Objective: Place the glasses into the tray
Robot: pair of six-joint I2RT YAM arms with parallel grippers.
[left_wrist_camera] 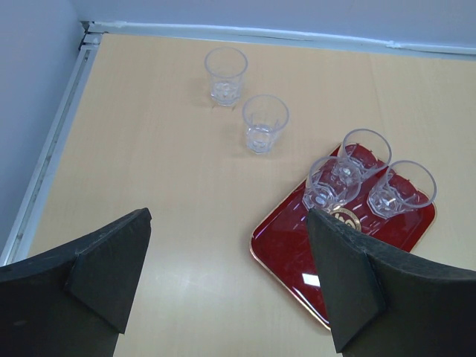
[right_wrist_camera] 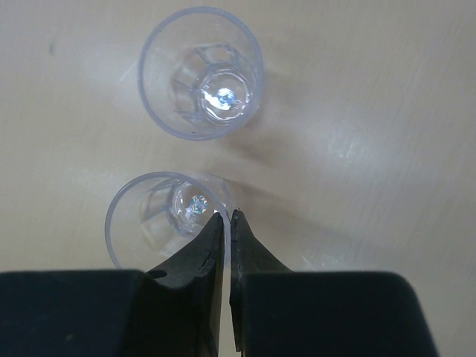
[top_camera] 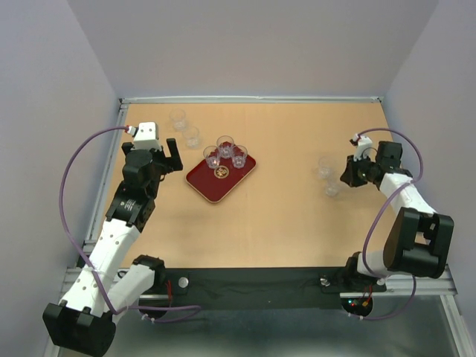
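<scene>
The dark red tray (top_camera: pixel 202 181) lies left of centre and holds three clear glasses (top_camera: pixel 225 146), also seen in the left wrist view (left_wrist_camera: pixel 325 184). Two more glasses (top_camera: pixel 192 136) stand on the table behind and left of it (left_wrist_camera: pixel 265 123). My left gripper (top_camera: pixel 172 156) is open and empty just left of the tray (left_wrist_camera: pixel 297 245). At the right two glasses stand close together (top_camera: pixel 325 165). My right gripper (top_camera: pixel 344 177) is shut on the rim wall of the nearer glass (right_wrist_camera: pixel 160 216), one finger inside and one outside. The other glass (right_wrist_camera: pixel 202 73) stands just beyond.
The table's raised metal edge (left_wrist_camera: pixel 52 149) runs along the left and back, close to the two back-left glasses. Grey walls enclose the table on three sides. Bare wood (top_camera: pixel 282 201) lies between the tray and the right-hand glasses.
</scene>
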